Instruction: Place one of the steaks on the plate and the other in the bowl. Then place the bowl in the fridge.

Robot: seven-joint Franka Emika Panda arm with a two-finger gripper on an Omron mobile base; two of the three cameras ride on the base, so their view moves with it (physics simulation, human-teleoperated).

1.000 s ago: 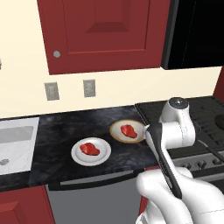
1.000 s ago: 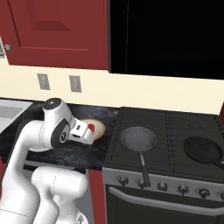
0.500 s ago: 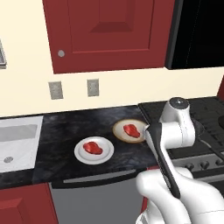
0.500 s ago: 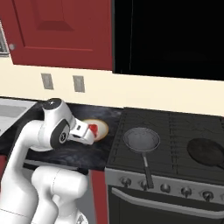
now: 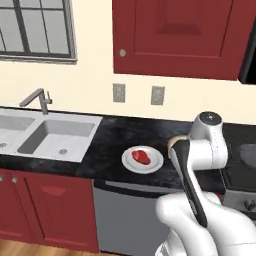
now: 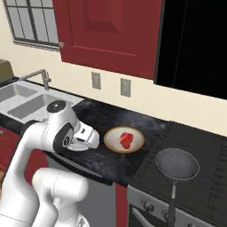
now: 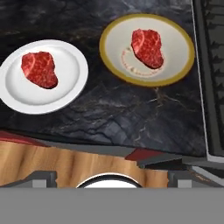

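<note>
The white plate [image 7: 65,89] lies on the black counter with one red steak [image 7: 40,68] on it. Right of it in the hand view sits the tan-rimmed bowl [image 7: 179,65] holding the other steak [image 7: 147,47]. My gripper [image 7: 112,178] hovers above and in front of both dishes, open, with nothing between its fingers. In the left base view the plate [image 5: 155,162] and its steak [image 5: 141,157] show left of my arm, which hides most of the bowl [image 5: 173,142]. The right base view shows the bowl [image 6: 135,144] and its steak [image 6: 126,139] right of my hand.
A steel sink [image 5: 55,135] with a faucet [image 5: 40,100] sits left of the plate under a window. A stove [image 6: 199,146] with a dark frying pan [image 6: 177,164] stands right of the bowl. Red cabinets hang above; wall outlets [image 5: 157,95] behind.
The whole picture has shifted: the camera has moved with the base, bringing the sink and window into view. Both steaks stay on their dishes, and the arm keeps its pose.
</note>
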